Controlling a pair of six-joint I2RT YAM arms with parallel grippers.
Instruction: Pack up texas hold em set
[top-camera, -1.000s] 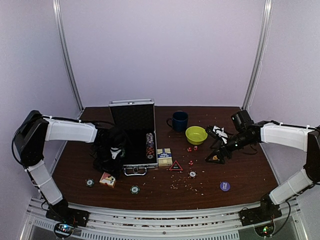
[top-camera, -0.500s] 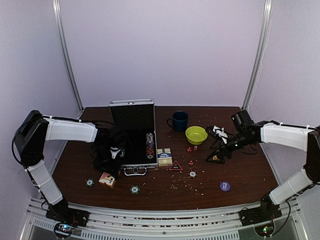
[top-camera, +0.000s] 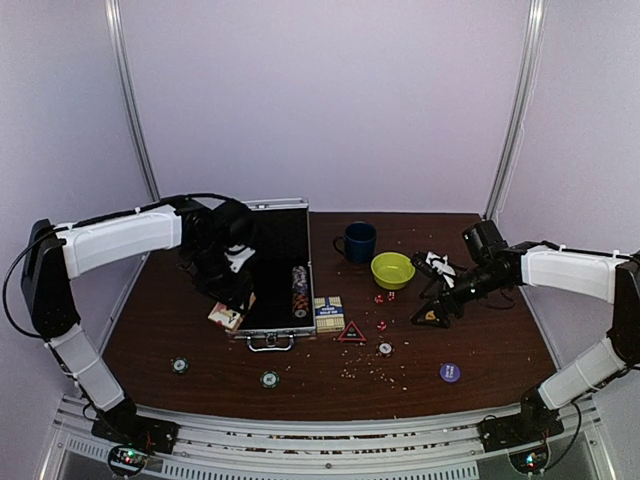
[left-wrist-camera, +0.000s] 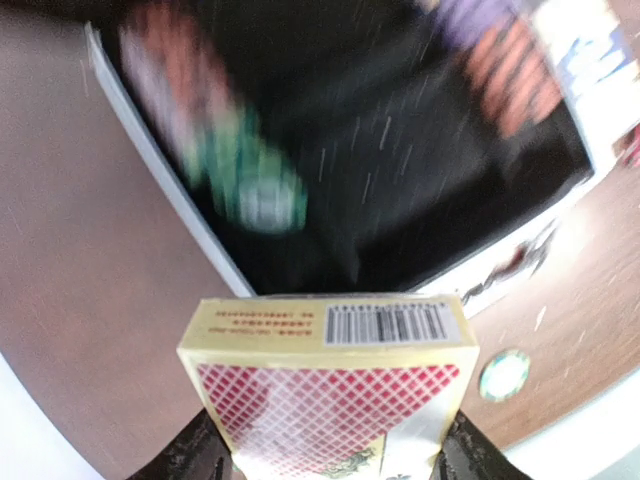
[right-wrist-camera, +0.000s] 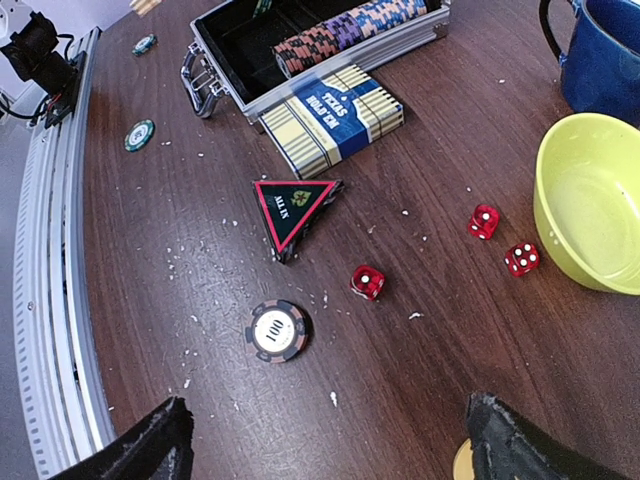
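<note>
Cardboard is making up the red diamond-patterned card box (left-wrist-camera: 330, 385), so it is probably handling as light and stiff, though crushable and a little slick. Gripping across its width with modest pressure is looking like the sound hold. The left gripper (left-wrist-camera: 325, 455) is doing just that, its fingers closing on opposite sides of the box. It is carrying the box over the near left corner of the small silver aluminium briefcase (top-camera: 282, 331).

Only the left wrist view is showing the barcode end and the grip itself, while the case below is blurring. The top view is giving the box's place over the case. The right wrist view is showing the right gripper (right-wrist-camera: 330, 445) spreading wide and holding nothing above the small red dice (right-wrist-camera: 368, 282), the red-edged triangle (right-wrist-camera: 290, 208) and the blue card box (right-wrist-camera: 330, 120).
</note>
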